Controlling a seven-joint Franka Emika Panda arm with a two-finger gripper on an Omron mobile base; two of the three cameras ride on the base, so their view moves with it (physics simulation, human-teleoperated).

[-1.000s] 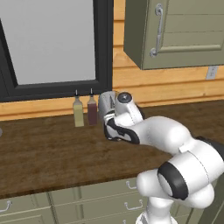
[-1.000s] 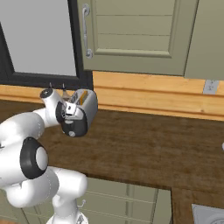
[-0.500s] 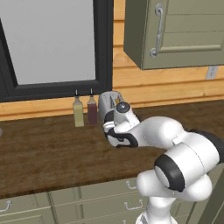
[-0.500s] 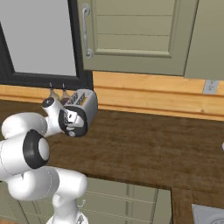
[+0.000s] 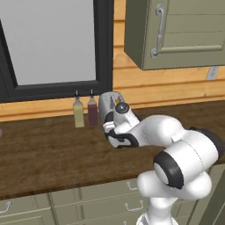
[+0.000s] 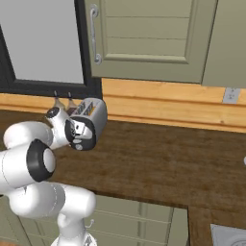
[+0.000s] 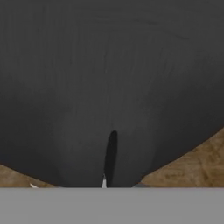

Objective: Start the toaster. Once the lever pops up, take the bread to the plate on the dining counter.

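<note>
toaster (image 6: 91,111) black end panel right against the claw (image 6: 80,129)

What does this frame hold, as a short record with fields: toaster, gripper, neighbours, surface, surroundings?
toaster: silver toaster at the back of the worktop, under the window
gripper: pressed close to the toaster's black end panel; open or shut cannot be told
neighbours: two slim bottles just beside the toaster
surface: dark wood worktop with olive drawer fronts
surroundings: dark-framed window, olive wall cabinet
</note>
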